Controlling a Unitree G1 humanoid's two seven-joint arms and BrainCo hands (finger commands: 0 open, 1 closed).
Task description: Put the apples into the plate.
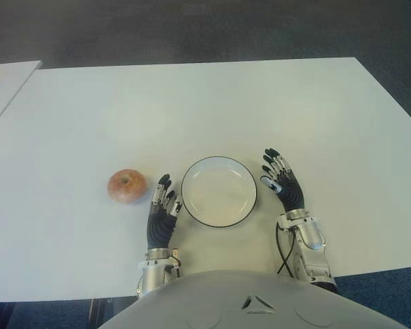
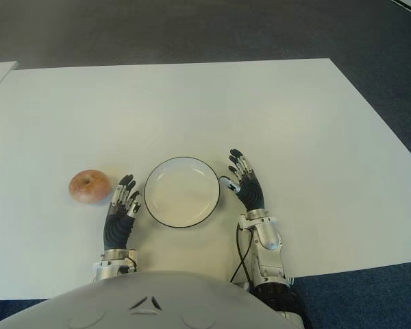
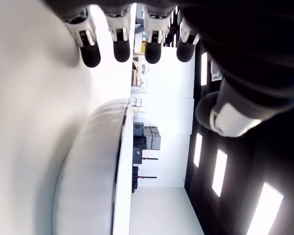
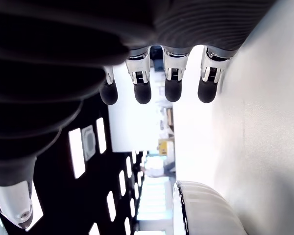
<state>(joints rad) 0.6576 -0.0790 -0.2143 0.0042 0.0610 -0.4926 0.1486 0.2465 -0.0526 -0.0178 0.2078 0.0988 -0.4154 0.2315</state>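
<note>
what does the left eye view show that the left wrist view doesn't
Only the left eye view shows the apple on the table, left of the left robot hand, and the right robot hand on the plate's other side. Only the left wrist view shows the room's walls and ceiling lights; both show the left hand's fingertips extended, holding nothing. Both show the empty plate and the table.

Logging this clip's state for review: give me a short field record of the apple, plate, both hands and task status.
apple: one, on the white table, left of the left hand
plate: white, dark rim, empty, between the hands
left hand: open, holds nothing, between apple and plate
right hand: open, holds nothing, right of the plate
task status: apple not yet in plate
</note>
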